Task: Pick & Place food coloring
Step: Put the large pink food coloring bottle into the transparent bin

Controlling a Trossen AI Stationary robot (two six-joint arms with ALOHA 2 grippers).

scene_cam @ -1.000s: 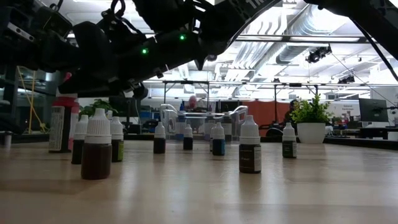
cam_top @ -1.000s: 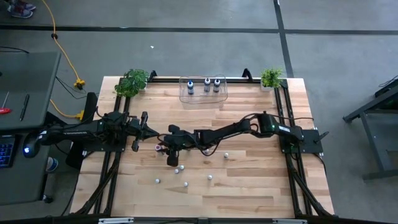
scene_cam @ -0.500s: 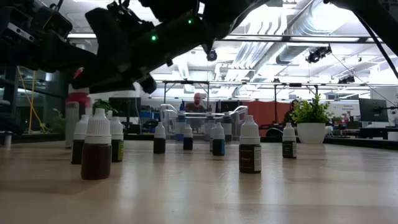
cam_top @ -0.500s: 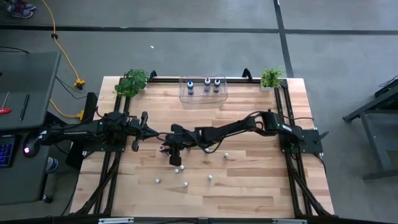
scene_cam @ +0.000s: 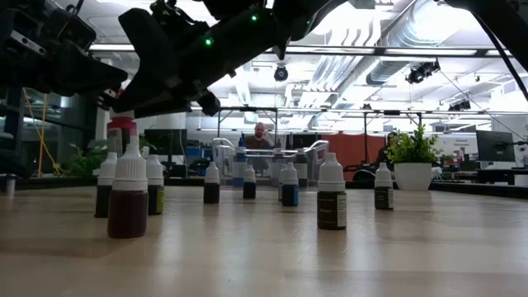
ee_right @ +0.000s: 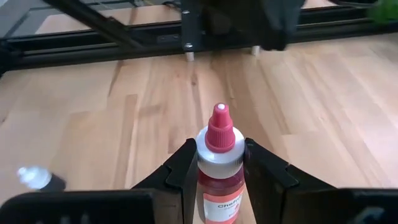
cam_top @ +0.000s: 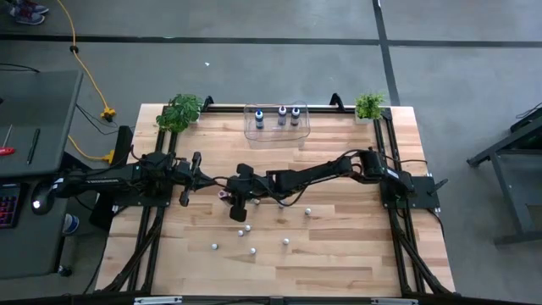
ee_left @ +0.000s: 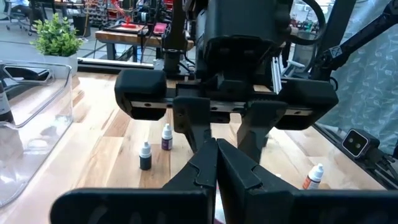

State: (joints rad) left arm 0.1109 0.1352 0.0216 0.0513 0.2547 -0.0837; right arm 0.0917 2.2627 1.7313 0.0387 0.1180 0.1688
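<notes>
Wooden table scene: right gripper pinches a red-capped pink food coloring bottle, lifted; next, carry it to the far clear plastic bin. Left gripper waits, fingers pressed together.

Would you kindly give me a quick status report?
Right gripper shut on red bottle, lifted off the table. Left gripper shut, waiting opposite. Small bottles scattered below.
</notes>
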